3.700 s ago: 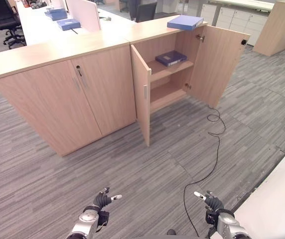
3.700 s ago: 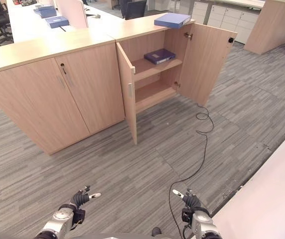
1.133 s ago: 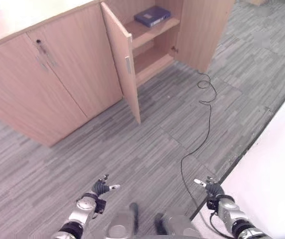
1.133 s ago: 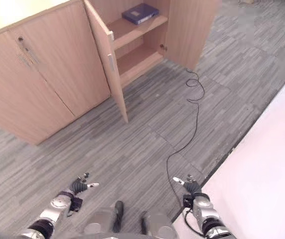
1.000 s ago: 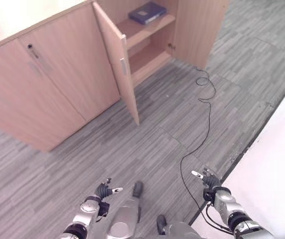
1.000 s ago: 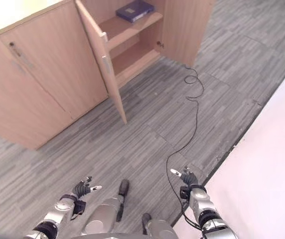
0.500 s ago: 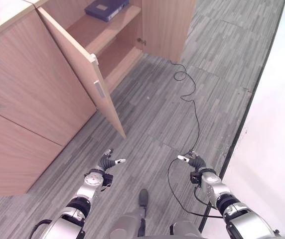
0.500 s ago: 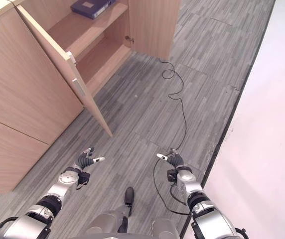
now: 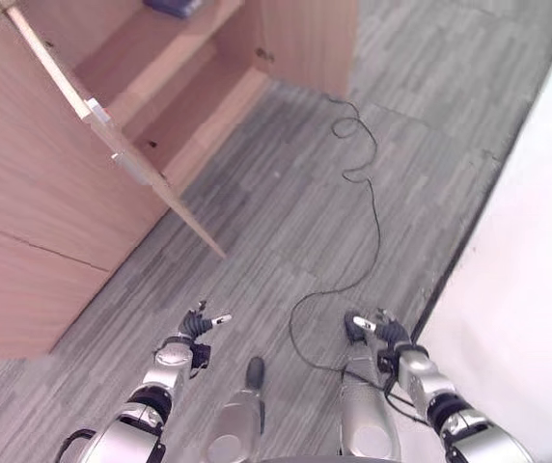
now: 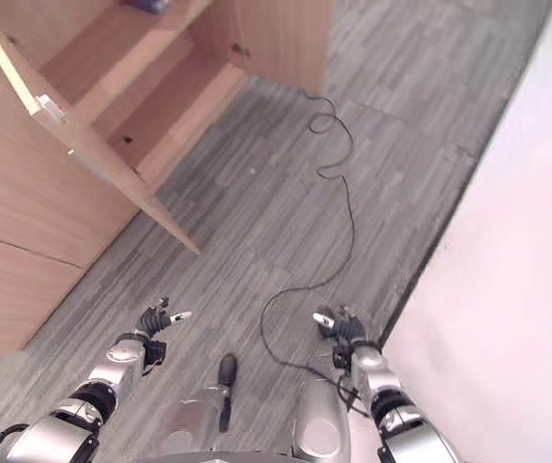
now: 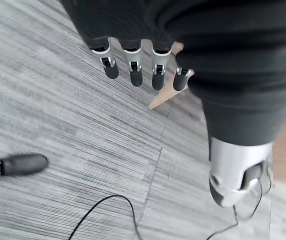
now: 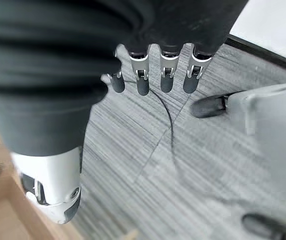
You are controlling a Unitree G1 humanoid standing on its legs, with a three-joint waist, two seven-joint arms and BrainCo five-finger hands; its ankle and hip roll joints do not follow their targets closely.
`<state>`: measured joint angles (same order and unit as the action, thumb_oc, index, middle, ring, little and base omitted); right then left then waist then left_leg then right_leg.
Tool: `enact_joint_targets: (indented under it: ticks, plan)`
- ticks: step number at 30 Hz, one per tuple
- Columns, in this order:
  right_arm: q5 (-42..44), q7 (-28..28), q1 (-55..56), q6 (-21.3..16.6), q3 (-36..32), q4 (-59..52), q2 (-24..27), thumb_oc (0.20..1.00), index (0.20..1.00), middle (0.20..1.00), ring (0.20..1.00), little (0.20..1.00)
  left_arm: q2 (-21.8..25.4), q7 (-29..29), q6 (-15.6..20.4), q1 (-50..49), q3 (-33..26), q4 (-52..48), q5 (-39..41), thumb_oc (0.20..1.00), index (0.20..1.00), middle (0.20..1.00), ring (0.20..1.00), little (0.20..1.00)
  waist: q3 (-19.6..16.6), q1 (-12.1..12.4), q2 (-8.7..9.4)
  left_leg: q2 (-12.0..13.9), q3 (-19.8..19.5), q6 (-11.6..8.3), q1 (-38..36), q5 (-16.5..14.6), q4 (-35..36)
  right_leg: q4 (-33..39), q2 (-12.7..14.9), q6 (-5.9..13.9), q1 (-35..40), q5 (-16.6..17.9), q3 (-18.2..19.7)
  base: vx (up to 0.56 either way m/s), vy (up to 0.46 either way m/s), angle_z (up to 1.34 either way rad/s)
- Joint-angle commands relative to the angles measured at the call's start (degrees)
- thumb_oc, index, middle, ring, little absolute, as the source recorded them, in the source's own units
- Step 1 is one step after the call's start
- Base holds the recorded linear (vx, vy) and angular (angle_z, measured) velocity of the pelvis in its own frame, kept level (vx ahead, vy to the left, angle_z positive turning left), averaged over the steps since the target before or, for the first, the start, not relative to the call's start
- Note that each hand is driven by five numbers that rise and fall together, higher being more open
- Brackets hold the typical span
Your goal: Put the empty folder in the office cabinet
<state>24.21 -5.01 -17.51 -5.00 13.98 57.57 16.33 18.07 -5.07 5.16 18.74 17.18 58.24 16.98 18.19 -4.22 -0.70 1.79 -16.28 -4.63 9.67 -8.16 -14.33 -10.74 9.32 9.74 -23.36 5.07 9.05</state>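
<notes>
- Hanging low over the grey carpet, the left hand held nothing; its wrist view showed the fingers fairly straight and relaxed with the thumb set apart from them.
- The right hand likewise hung over the carpet, close to the edge of a pale surface on the robot's right; its fingers were slack and loosely spread in its own wrist view, and it too was empty.
- The wooden office cabinet stood ahead and to the robot's left, well apart from both hands.
- Both of its doors stood open: the near door swung out towards the robot, with a small pale handle on its face, and the far door stood at the far side of the opening.
- Inside, two bare wooden shelves were in sight, one above the other.
- A dark blue folder lay on the upper shelf at the very top edge of the left eye view, mostly cut off; whether it was the empty one could not be told.
- A thin black cord snaked across the carpet from near the far door towards the robot, passing between the two hands.
</notes>
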Motion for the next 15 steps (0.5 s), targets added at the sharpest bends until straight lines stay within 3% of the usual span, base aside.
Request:
enact_joint_targets:
  ticks: [1, 2, 3, 6, 7, 9, 12, 15]
  plan:
    - [1.74, 0.30, 1.60, -2.70, -0.91, -4.72, 3.62, 1.000, 1.000, 1.000, 1.000, 1.000, -0.55, 0.47, 1.94, -1.59, -0.94, -2.77, -1.23, 1.000, 1.000, 1.000, 1.000, 1.000, -4.90, -3.15, -2.01, 5.74, 1.57, -1.15, -16.84, -5.18, 10.26, 0.72, 1.05, 2.51, 0.26, 0.74, 2.03, 0.31, -0.416, 0.16]
    - [1.17, 0.54, 2.82, -2.50, -1.17, -4.66, 4.41, 1.000, 1.000, 1.000, 1.000, 1.000, -1.29, 0.30, 1.97, -2.44, -1.33, -2.36, -0.52, 1.000, 1.000, 1.000, 1.000, 1.000, -5.28, -3.59, -3.06, 7.85, 1.06, -1.97, -17.58, -2.67, 10.64, -2.87, 0.50, 1.82, -0.40, -1.87, 1.43, 0.12, -0.164, 0.33]
    - [1.16, 0.55, 2.88, -2.48, -1.17, -4.70, 4.45, 1.000, 1.000, 1.000, 1.000, 1.000, -1.33, 0.29, 1.98, -2.48, -1.32, -2.37, -0.52, 1.000, 1.000, 1.000, 1.000, 1.000, -5.31, -3.64, -3.13, 7.95, 1.01, -2.02, -17.66, -2.62, 10.80, -3.11, 0.45, 1.78, -0.47, -2.05, 1.36, 0.17, -0.233, 0.49]
    - [-0.29, 1.50, 4.25, -2.14, -0.88, -4.11, 5.94, 1.000, 1.000, 1.000, 1.000, 1.000, -2.20, 0.70, 1.86, -4.40, -2.09, -2.36, 0.29, 1.000, 1.000, 1.000, 1.000, 1.000, -5.77, -3.55, -4.33, 11.29, 1.05, -2.50, -16.68, 7.21, 7.11, -7.83, -0.41, -0.09, -0.19, -6.55, 0.43, 0.17, -0.245, 0.11]
    - [-0.85, 1.68, 4.40, -2.01, -0.56, -3.55, 6.40, 1.000, 1.000, 1.000, 1.000, 1.000, -2.23, 0.78, 1.76, -4.81, -2.25, -2.53, 0.37, 1.000, 1.000, 1.000, 1.000, 1.000, -5.63, -3.35, -4.09, 11.49, 1.67, -1.72, -15.26, 11.11, 4.41, -8.55, -0.60, -0.80, 0.56, -7.88, 0.02, 0.17, -0.341, 0.15]
    - [-0.78, 1.46, 4.67, -1.88, -0.91, -4.27, 7.11, 1.000, 1.000, 1.000, 1.000, 1.000, -2.50, 1.07, 1.44, -4.95, -2.34, -3.84, 1.17, 1.000, 1.000, 1.000, 1.000, 1.000, -4.49, -2.35, -2.31, 8.57, 2.16, -0.13, -7.10, 16.11, -5.82, -8.00, -1.01, -2.55, 3.82, -8.76, 0.63, 0.14, -0.423, 0.21]
    - [-0.91, 1.28, 4.88, -1.46, -1.37, -3.62, 8.34, 1.000, 1.000, 1.000, 1.000, 1.000, -2.11, 1.27, 1.12, -5.03, -2.21, -3.94, 0.74, 1.000, 1.000, 1.000, 1.000, 1.000, -3.80, -1.17, -0.19, 7.84, 7.72, 0.09, -1.45, 13.99, -11.15, -7.90, -0.56, -4.86, 7.73, -11.20, -0.77, 0.15, -0.399, 0.30]
    - [-0.74, 1.00, 3.87, -1.28, -2.47, -2.45, 9.50, 1.000, 1.000, 1.000, 1.000, 1.000, -2.85, 1.33, 1.07, -4.47, -1.68, -3.27, 0.10, 1.000, 1.000, 1.000, 1.000, 1.000, -3.54, 0.14, 0.10, 2.45, 10.94, -0.29, 3.34, 8.82, -7.36, -5.08, -0.46, -5.70, 12.45, -11.59, -3.36, 0.19, -0.228, 0.71]
